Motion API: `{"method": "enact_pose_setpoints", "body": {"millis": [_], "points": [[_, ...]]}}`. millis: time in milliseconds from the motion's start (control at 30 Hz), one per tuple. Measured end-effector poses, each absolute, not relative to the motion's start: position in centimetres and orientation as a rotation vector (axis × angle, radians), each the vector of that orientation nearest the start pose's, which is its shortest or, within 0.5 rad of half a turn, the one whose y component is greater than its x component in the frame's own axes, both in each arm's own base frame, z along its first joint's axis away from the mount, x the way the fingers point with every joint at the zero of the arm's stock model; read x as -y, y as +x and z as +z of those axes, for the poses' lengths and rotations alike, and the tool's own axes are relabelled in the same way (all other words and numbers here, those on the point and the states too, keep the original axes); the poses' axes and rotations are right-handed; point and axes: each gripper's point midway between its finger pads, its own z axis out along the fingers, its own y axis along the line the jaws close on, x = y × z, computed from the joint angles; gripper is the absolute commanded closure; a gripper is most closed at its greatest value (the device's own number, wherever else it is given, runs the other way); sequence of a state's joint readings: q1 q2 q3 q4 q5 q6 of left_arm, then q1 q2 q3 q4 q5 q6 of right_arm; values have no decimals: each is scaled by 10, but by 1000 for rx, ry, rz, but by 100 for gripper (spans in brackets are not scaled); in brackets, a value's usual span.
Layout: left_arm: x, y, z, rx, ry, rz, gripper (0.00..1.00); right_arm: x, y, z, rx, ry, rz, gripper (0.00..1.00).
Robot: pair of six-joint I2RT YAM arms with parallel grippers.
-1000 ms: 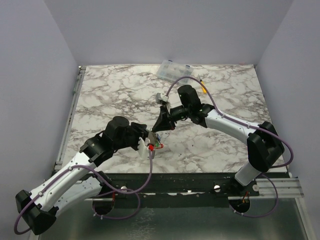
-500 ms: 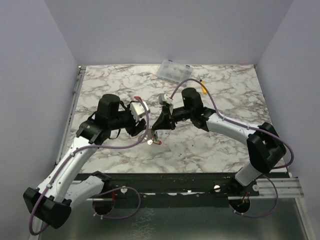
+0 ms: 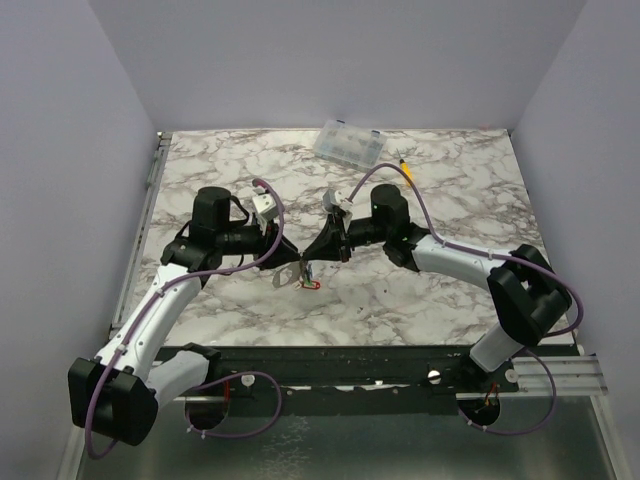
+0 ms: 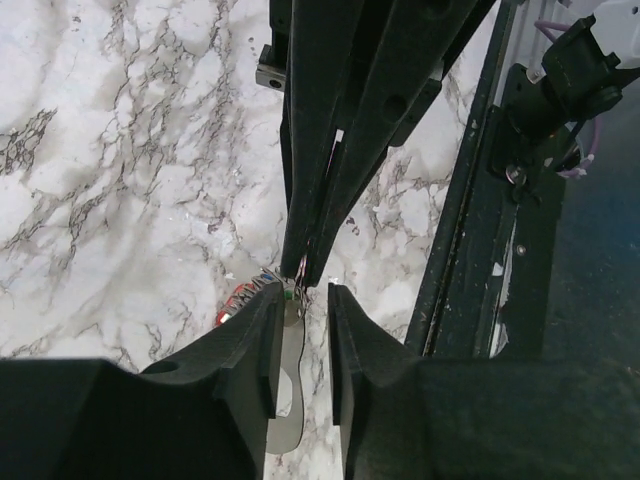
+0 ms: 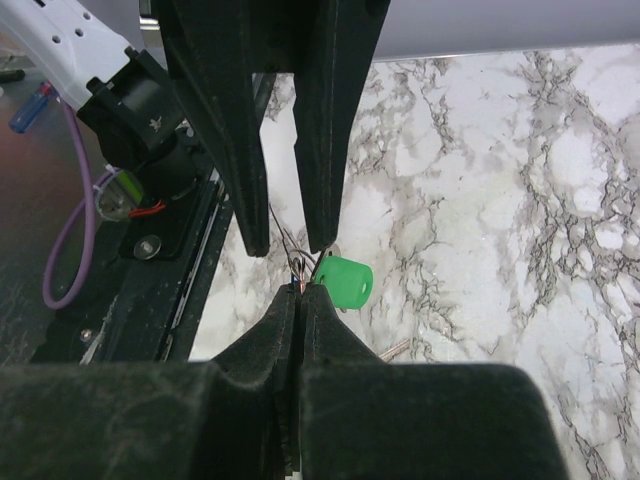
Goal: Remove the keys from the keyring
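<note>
Right tool (image 5: 300,293) pinches thin wire keyring (image 5: 293,262) beside rounded green key (image 5: 343,281).

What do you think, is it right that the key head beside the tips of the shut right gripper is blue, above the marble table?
Not quite. The key head beside the tips of the shut right gripper is green, not blue, as the right wrist view shows. It is indeed above the marble table.
</note>
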State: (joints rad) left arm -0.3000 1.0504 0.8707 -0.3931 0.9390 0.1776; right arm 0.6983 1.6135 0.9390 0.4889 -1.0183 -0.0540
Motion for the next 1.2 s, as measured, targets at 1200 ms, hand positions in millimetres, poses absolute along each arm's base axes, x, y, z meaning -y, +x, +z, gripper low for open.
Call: {"method": "enact_pose_setpoints", "body": {"millis": [1200], "points": [[215, 220, 213, -1784, 986, -1219, 73, -383, 221, 205, -1268, -1326, 1406, 99]]}}
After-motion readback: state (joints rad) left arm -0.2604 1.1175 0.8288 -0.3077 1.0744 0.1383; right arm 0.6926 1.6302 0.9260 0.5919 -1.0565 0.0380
